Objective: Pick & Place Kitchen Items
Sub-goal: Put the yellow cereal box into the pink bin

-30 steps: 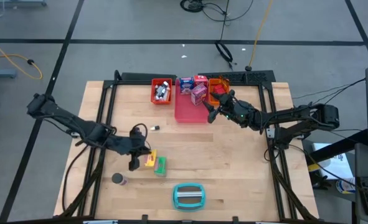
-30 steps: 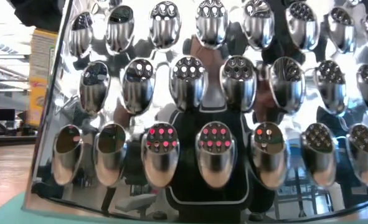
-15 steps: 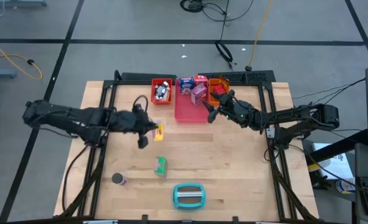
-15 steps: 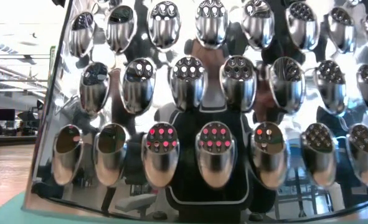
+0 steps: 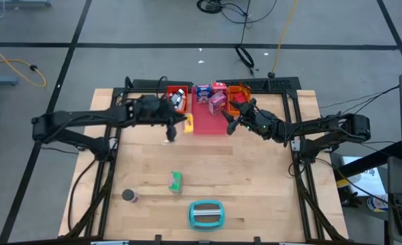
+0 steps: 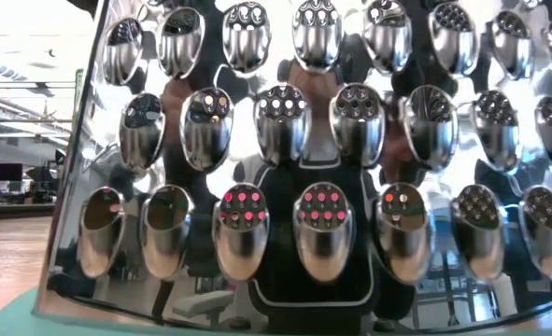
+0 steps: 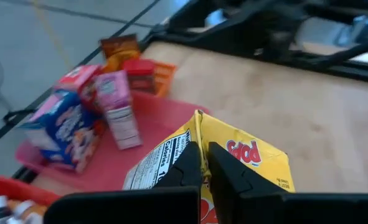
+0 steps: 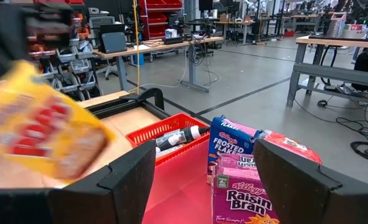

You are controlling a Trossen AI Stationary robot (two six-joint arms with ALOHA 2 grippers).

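Observation:
My left gripper (image 5: 177, 124) is shut on a yellow box (image 5: 187, 122) and holds it over the left edge of the pink tray (image 5: 207, 126). In that tray stand a blue-white box (image 5: 203, 92), a red-white box (image 5: 219, 86) and a purple packet (image 5: 216, 103). My right gripper (image 5: 232, 126) hangs open over the tray's right side with nothing between its fingers. The right wrist view shows the yellow box (image 8: 40, 137) blurred, beyond that gripper (image 8: 205, 186). A green box (image 5: 176, 181) and a dark can (image 5: 128, 196) lie on the table. My left gripper pinches a thin ridge at the yellow box's corner (image 7: 200, 140) between its two fingers (image 7: 230, 180). The fingers slant down from the table's left. The box is lifted clear and hangs tilted beyond the fingertips.
A red tray (image 5: 177, 99) with small bottles stands at the far left of the pink tray, an orange tray (image 5: 239, 94) at its far right. A teal-and-grey oblong object (image 5: 206, 214) lies near the front edge; its shiny holed face (image 6: 313, 187) fills the low view.
My left gripper has carried the yellow box from beside the green box toward the table's far edge and to the right, rising a little, as far as the pink tray's left edge. The green box has stayed in place.

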